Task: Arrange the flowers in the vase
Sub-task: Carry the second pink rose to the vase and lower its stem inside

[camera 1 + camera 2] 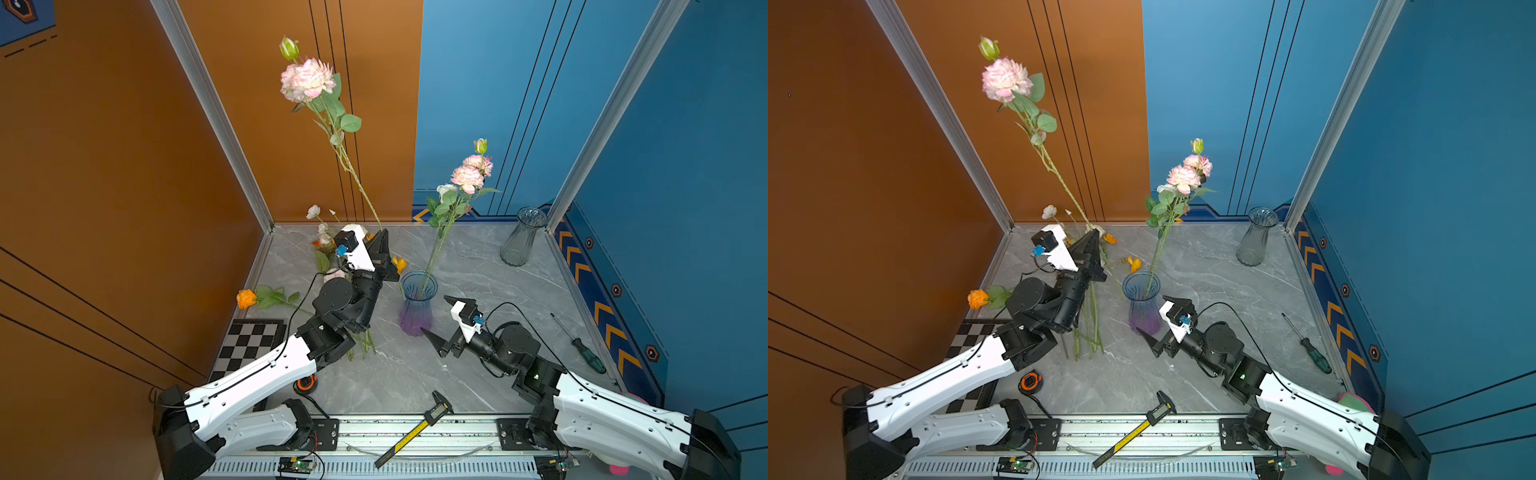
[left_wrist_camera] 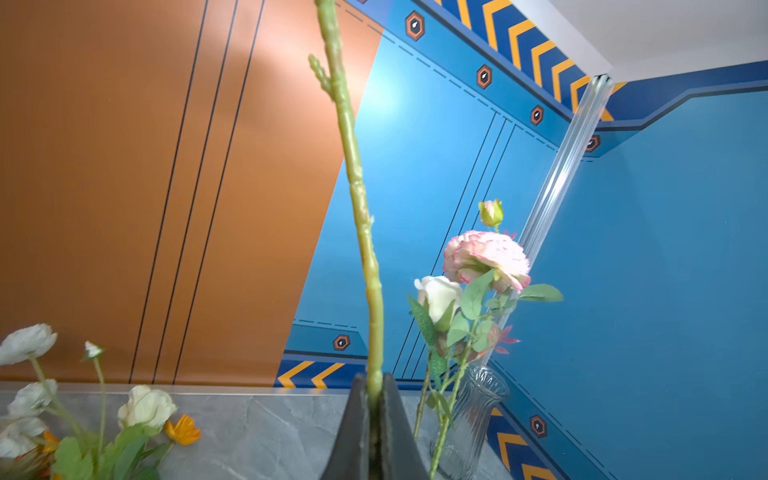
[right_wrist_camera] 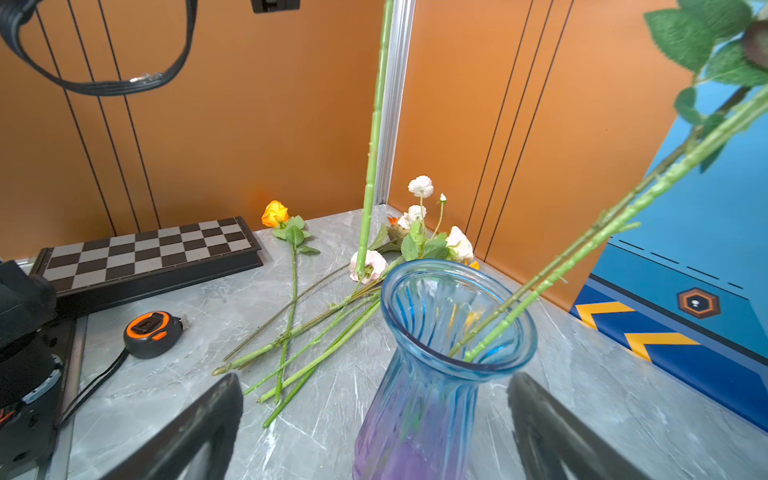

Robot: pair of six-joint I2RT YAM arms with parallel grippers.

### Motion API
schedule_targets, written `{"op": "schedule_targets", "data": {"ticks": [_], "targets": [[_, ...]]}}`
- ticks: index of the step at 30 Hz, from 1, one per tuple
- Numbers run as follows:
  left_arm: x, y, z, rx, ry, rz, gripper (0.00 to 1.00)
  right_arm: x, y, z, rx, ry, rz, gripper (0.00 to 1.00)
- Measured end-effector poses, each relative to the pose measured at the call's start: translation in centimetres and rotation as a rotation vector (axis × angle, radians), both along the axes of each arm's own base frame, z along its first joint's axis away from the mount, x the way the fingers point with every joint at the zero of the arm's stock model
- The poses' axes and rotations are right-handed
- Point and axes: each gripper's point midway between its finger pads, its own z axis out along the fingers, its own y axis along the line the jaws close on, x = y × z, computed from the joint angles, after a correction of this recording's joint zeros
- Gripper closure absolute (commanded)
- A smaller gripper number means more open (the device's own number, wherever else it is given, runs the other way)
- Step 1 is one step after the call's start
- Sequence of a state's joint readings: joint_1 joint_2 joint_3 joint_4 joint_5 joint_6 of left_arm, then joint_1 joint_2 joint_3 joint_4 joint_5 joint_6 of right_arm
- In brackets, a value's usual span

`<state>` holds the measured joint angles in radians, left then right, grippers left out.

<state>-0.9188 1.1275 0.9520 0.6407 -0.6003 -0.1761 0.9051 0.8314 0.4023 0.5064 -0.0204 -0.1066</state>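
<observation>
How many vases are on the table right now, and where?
2. The blue-and-purple vase, holding flower stems, stands mid-table by the open right gripper. The clear glass vase stands, apparently empty, in the far right corner. None seems hidden.

Ribbed glass vase [image 1: 417, 307], blue at the flared rim, purple toward the base: stands upright on the grey desk [image 1: 478, 282], near the centre of both top views. Holds green stems leaning up and to the right, topped by pale pink blooms [image 1: 467, 178], a white rose [image 1: 446, 190] and a green bud [image 1: 481, 145]. Tall pink flower [image 1: 307, 81]: rises into the upper middle of the frame, lower stem pinched in the closed left pincer [image 1: 382, 237]. Loose flowers [image 3: 316, 332]: lie crossed on the desk left of the vase, white, cream and orange heads toward the back corner. Orange rose [image 1: 246, 298]: lies apart at the desk's left edge.
</observation>
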Motion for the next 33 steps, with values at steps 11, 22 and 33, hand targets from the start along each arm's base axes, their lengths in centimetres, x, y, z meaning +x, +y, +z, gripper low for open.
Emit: {"op": "schedule_targets", "data": {"ticks": [11,22,33], "targets": [[2.3,-3.1,-2.2,0.001,-0.071,0.071,1.0,0.4,-0.6,0.1,0.009,-0.003,-0.034,0.0],[2.9,-3.3,-7.5,-0.076,-0.023,0.196,1.0,0.5,-0.6,0.1,0.009,-0.003,-0.034,0.0],[1.7,-4.3,-10.0,-0.023,0.027,0.251,1.0,0.5,-0.6,0.1,0.009,-0.003,-0.035,0.0]]}}
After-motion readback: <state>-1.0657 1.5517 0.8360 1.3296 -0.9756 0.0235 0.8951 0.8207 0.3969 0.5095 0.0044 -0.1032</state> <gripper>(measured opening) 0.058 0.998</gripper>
